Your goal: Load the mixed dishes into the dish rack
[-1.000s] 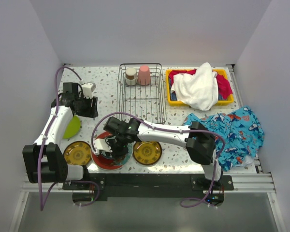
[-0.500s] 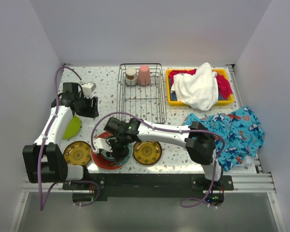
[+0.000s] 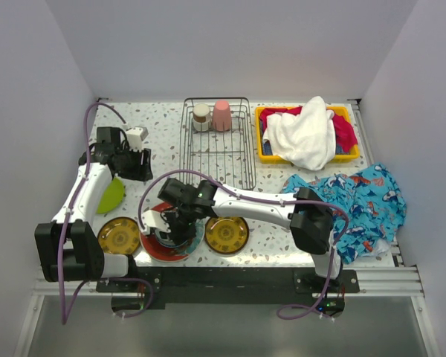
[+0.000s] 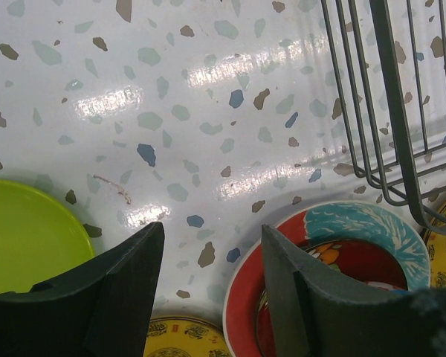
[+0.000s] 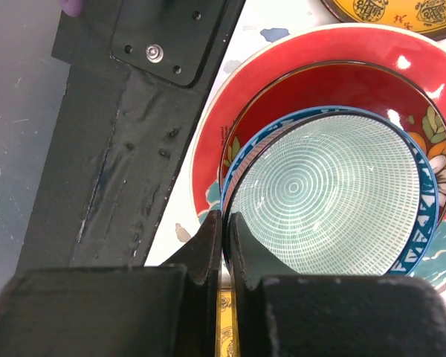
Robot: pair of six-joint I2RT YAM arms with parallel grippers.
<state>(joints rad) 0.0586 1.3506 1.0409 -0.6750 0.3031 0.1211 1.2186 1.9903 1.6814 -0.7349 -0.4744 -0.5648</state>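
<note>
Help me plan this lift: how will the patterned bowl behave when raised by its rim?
The patterned bowl looks rigid and glazed, so it probably won't flex but could slip between the right hand's fingers. Pinched at one rim edge only, it will likely hang tilted. It looks breakable; a drop onto the red plate risks chipping.

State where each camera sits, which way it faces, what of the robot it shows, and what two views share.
Top external: above and behind the bases, looking down at the table; left arm and right arm in view, dish rack beyond.
Left wrist: on the left arm, facing down at the table; open left gripper shows, lime-green plate at left.
Right wrist: facing down; right gripper pinches the rim of the patterned bowl.
Shared: both wrist views show the red plate.
</note>
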